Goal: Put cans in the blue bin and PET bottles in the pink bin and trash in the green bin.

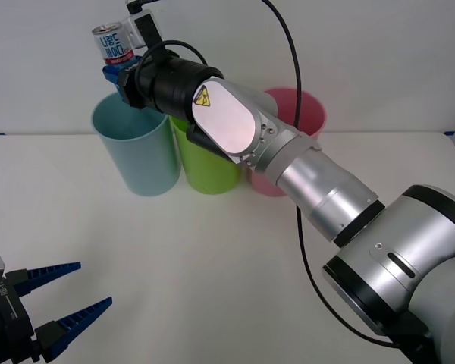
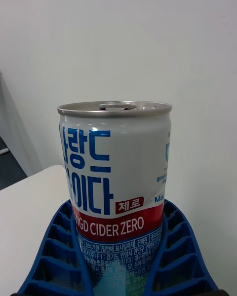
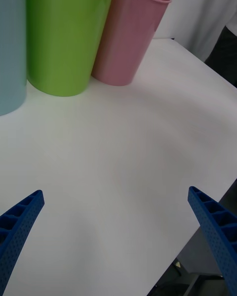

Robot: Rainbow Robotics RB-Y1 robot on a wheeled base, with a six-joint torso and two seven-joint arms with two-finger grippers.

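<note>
My right gripper (image 1: pixel 118 72) is shut on the can (image 1: pixel 112 44), a slim blue and white can with a red band, held upright just above the rim of the blue bin (image 1: pixel 136 148). Up close the can (image 2: pixel 116 187) sits between my blue ribbed fingers (image 2: pixel 54 256). The green bin (image 1: pixel 206 163) stands in the middle and the pink bin (image 1: pixel 303 114) on the right, both partly hidden by my right arm. My left gripper (image 1: pixel 74 297) hangs open low at the front left. Its wrist view shows the green bin (image 3: pixel 66 34), the pink bin (image 3: pixel 129 34) and the blue bin (image 3: pixel 10 44).
The three bins stand in a row at the back of the white table (image 1: pixel 174 258). My right arm crosses diagonally over the table's right half. The table's edge (image 3: pixel 207 207) lies near my left gripper's fingertip.
</note>
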